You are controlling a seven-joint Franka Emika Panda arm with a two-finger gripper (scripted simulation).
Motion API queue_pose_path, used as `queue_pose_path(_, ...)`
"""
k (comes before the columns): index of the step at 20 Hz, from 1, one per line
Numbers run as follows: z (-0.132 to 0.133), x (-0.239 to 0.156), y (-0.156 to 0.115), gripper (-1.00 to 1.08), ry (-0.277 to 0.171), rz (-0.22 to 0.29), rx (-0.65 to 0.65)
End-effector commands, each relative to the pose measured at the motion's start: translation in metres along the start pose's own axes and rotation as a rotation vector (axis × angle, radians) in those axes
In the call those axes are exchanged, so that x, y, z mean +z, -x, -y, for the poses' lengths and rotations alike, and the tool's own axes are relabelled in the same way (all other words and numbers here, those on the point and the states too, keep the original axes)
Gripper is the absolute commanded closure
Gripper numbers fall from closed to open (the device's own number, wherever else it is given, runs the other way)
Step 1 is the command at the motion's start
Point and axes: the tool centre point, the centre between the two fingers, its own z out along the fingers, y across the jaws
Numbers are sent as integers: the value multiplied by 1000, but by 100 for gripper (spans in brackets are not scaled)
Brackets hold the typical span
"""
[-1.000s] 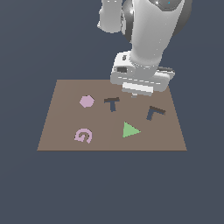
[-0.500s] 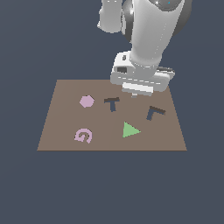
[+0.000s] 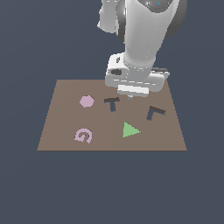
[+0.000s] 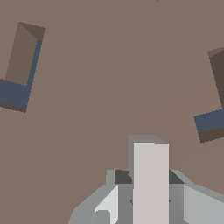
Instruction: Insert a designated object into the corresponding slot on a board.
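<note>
The board (image 3: 61, 127) lies flat below me, a brown panel with 5 shapes: a green triangle (image 3: 130, 130), a pink G (image 3: 83, 135), a pink hexagon (image 3: 86, 101), a dark L slot (image 3: 155, 112) and a dark T slot (image 3: 112, 103). My jaws (image 3: 130, 97) hang low over its far half, between the T and the L. In the wrist view they look pressed together with no gap, holding nothing.

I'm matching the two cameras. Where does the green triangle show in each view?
Exterior view: the green triangle lies on the board, to the exterior view's right of the pink G.
Wrist view: not in it.
Shared landmark: the board's brown surface.
</note>
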Motion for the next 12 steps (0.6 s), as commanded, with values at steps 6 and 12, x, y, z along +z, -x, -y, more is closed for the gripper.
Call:
queue_pose_path(6,-29,-4,-22,108,0,0,-103)
queue_pose_path(12,-51,-6,-42,108,0,0,-188)
